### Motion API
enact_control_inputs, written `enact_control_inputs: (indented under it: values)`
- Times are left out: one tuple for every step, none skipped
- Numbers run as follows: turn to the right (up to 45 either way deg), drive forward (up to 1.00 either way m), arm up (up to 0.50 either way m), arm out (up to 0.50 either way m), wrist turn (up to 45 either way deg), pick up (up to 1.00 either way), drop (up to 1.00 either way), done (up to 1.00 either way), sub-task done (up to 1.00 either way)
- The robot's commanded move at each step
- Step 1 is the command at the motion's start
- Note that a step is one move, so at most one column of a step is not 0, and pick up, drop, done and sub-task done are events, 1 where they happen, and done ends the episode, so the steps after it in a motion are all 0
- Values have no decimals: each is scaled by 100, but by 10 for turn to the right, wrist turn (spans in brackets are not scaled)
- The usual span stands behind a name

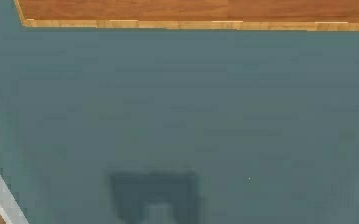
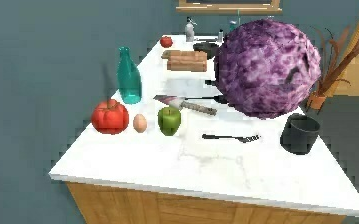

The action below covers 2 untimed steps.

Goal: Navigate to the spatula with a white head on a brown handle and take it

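Observation:
On the white counter [image 2: 187,165] in the arm side view lies a flat utensil [image 2: 185,104] with a brownish end and a pale grey end, between the green apple [image 2: 169,121] and a big purple cabbage-like ball [image 2: 264,67]. I cannot tell from its shape whether it is the spatula. A thin black utensil [image 2: 230,137] lies nearer the counter's front, left of a black cup [image 2: 300,134].
On the counter also stand a teal bottle [image 2: 129,77], a red tomato [image 2: 110,116], an egg [image 2: 140,123], a bread loaf [image 2: 186,61], a small red fruit [image 2: 166,42] and a shaker [image 2: 190,29]. A plant [image 2: 337,60] rises at the right. Ahead is a teal wall [image 1: 187,110] with a wooden strip [image 1: 187,12].

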Motion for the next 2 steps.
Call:
enact_control_inputs:
  values:
    - [0,0,50,0,0,0,0,0,0]
    - [0,0,38,0,0,0,0,0,0]
